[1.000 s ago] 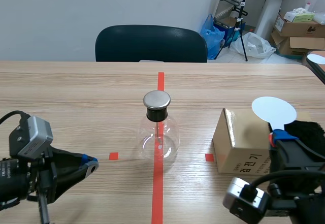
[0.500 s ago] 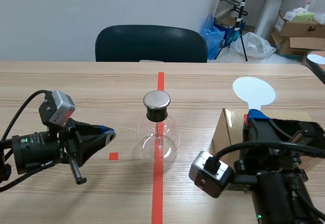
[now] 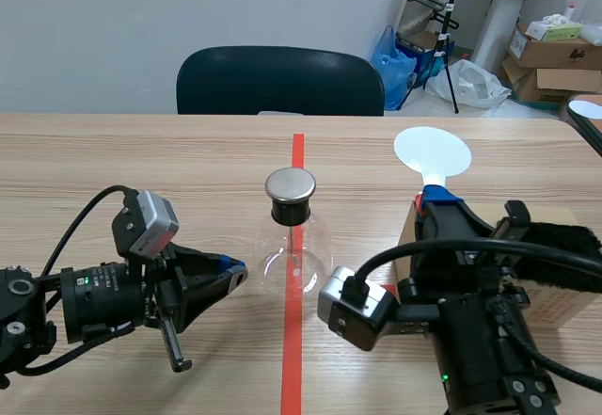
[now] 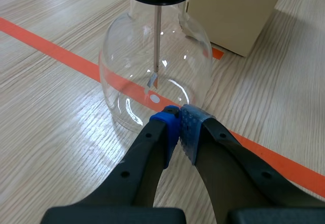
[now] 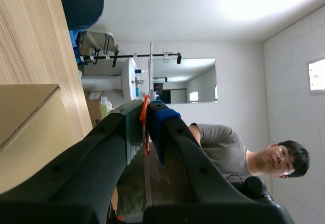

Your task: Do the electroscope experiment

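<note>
Your left gripper (image 4: 179,116), closed on nothing, sits just beside the flask (image 4: 127,66); your right gripper (image 3: 435,200) clamps the white paddle (image 3: 432,154) near it.

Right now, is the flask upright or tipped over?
Upright. The flask stands on its base on the table, with its metal cap on top and the rod inside hanging straight down.

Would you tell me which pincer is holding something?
The right pincer, shut on the white paddle; the left pincer is shut on nothing.
</note>
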Controlling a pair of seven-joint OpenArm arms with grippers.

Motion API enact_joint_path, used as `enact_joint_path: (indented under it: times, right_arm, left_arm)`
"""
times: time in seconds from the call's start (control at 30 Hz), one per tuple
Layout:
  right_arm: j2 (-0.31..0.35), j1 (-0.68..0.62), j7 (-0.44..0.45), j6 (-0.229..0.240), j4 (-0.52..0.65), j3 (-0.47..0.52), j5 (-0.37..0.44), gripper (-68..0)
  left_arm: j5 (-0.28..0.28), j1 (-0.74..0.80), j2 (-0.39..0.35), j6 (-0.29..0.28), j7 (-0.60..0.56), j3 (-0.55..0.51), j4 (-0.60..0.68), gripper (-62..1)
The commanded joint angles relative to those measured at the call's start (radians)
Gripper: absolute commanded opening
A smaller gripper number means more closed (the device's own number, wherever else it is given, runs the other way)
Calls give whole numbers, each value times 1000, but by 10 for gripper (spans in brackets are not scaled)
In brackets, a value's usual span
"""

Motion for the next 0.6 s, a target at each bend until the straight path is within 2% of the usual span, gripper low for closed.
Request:
enact_joint_path:
  times: [0.0, 0.1, 0.2, 0.37, 0.57]
  right_arm:
    - [19, 22, -4, -13, 19, -13, -1, -665]
    - [40, 42, -6, -9, 19, -53, -1, -665]
    - [56, 56, -7, 16, 19, -87, -1, -665]
    - [77, 80, -13, 23, 17, -135, -1, -665]
    - [87, 83, -13, 73, 17, -152, -1, -665]
  left_arm:
    - [-13, -6, 3, -2, -3, -4, 25, -580]
    - [-13, -5, 3, -2, -3, -4, 25, -580]
    - [-13, -6, 3, -2, -4, -4, 25, -580]
    - [-14, -8, 3, -2, -4, -4, 25, -580]
    - [-14, -8, 3, -2, -3, -4, 25, -580]
